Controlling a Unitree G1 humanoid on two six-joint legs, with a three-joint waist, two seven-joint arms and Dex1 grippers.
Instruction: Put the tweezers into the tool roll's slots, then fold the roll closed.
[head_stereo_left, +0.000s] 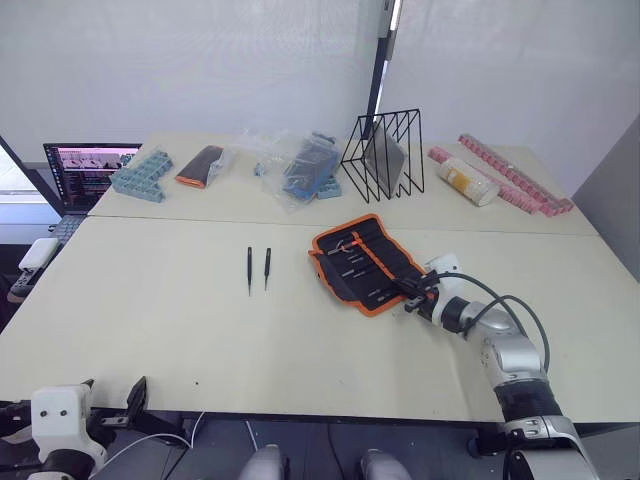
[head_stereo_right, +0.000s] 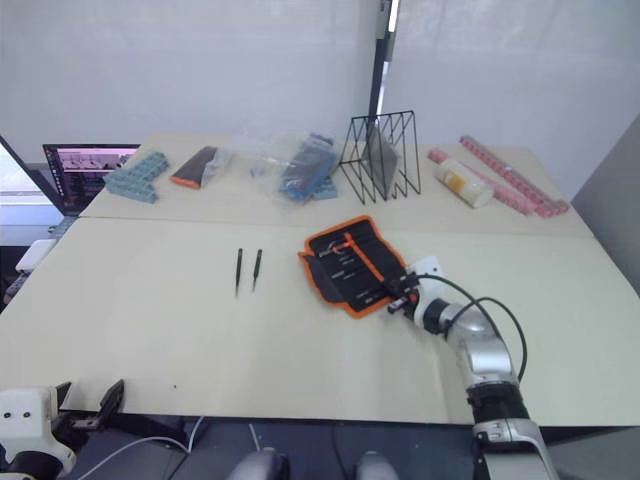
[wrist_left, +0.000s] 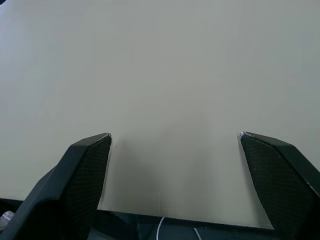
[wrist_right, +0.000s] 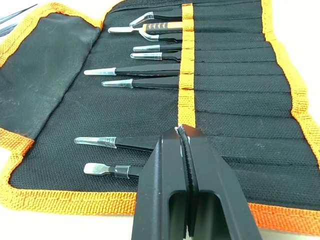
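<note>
The tool roll (head_stereo_left: 363, 262) lies unfolded on the beige worktop (head_stereo_left: 150, 320), right of centre, its orange-edged inner face up. The right end effector (wrist_right: 183, 131) sits at the roll's near right edge with its two black fingers pressed together; the right wrist view shows no tool between them, their tips over the slots (wrist_right: 235, 100). That close view also shows what the head views cannot resolve: several tools already seated in the pockets, silver tips pointing toward the roll's plain flap, among them an orange-and-black handled tool (wrist_right: 150, 27) at the far end and a flat-tipped tool (wrist_right: 107, 170) nearest the camera. How many of these are the task's tweezers is hard to tell.

The head views show two loose tweezers (head_stereo_left: 258, 268) lying side by side, roughly parallel, on the worktop well left of the roll. In the right wrist view they are cut off at a corner.

The left end effector (wrist_left: 172, 165) hangs low near the worktop's front left edge, fingers (wrist_left: 82, 175) spread wide apart over bare surface, holding nothing.
</note>
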